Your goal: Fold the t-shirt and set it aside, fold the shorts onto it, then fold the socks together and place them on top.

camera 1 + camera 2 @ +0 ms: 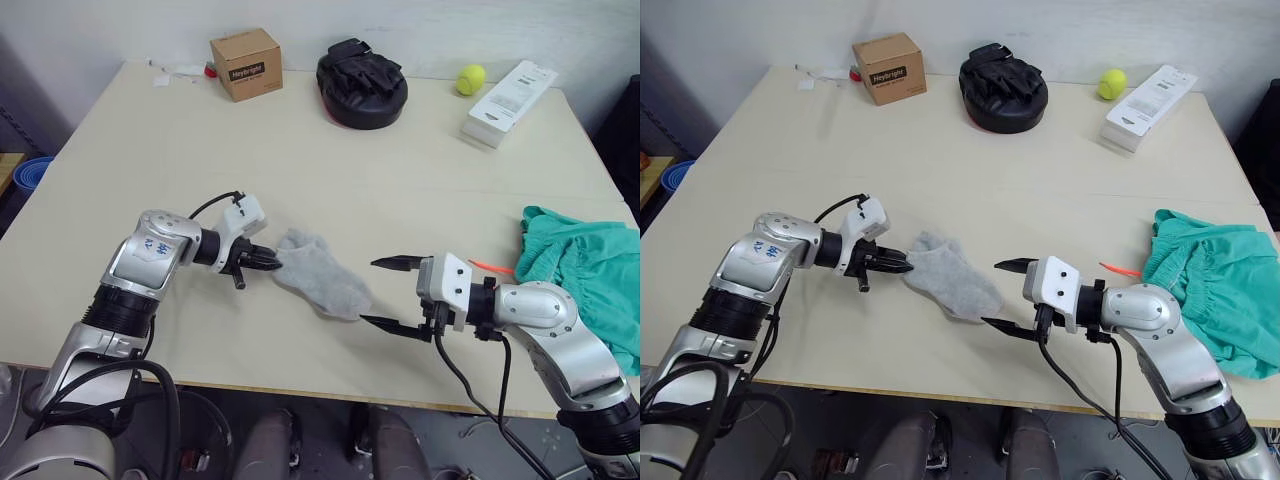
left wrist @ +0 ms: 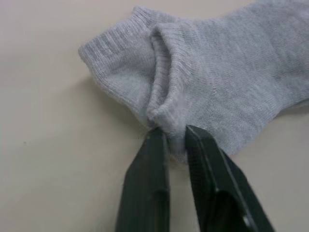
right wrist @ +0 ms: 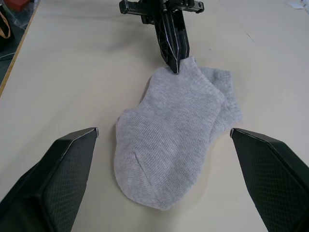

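Two light grey socks [image 1: 320, 277] lie stacked, one on the other, on the beige table [image 1: 330, 180] near its front middle. My left gripper [image 1: 272, 260] is shut on the socks' ribbed cuff [image 2: 166, 121], its fingertips [image 2: 153, 145] pinching the fabric. My right gripper [image 1: 392, 293] stands open just right of the toe end, its fingers [image 3: 53, 179] spread wide and touching nothing. The teal-green shorts [image 1: 590, 270] lie bunched at the table's right edge, an orange drawstring [image 1: 490, 266] poking out. The t-shirt is hidden or out of view.
Along the far edge stand a cardboard box [image 1: 245, 63], a black padded mitt [image 1: 361, 83], a yellow tennis ball [image 1: 470, 79] and a white carton [image 1: 508, 102]. A blue bowl [image 1: 30, 172] sits off the table to the left.
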Robot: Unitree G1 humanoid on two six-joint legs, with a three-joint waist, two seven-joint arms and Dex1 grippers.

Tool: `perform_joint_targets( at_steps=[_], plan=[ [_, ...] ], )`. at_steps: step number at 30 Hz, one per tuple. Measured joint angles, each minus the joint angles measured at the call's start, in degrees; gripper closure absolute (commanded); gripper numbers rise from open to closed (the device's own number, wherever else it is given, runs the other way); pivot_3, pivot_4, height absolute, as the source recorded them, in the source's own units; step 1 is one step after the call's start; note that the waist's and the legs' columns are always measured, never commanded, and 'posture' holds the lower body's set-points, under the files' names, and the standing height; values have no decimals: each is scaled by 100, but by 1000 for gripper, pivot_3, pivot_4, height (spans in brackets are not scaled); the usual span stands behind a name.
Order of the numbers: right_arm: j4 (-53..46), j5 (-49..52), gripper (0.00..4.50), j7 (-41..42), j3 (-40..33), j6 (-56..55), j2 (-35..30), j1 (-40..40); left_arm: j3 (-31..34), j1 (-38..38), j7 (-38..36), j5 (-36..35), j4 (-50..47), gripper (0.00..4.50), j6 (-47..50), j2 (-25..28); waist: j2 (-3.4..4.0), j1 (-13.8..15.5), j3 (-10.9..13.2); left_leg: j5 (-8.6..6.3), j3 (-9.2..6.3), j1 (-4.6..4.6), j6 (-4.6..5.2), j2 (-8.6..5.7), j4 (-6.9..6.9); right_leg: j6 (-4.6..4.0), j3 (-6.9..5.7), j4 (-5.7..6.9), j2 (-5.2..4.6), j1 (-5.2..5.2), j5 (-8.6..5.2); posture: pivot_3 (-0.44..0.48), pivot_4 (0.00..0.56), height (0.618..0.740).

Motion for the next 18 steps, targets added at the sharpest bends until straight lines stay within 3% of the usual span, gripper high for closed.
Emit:
perform_joint_targets(
  at_steps=[9, 18],
  plan=[
    [1, -81, 0, 10, 11, -26, 0, 2, 199, -52, -226, -292, -87, 4456, 220, 139, 0, 4, 0, 0, -1, 0, 0, 0, 1, 0, 0, 2, 1, 0, 0, 0, 150, 740],
    [24, -126, 0, 17, 52, -45, 21, -5, 91, -1196, -338, -123, 1028, 4456, -389, -171, -2, -9, -1, 3, 3, -2, 5, -7, 4, 4, -1, 5, 9, -1, 2, 0, 150, 740]
  ],
)
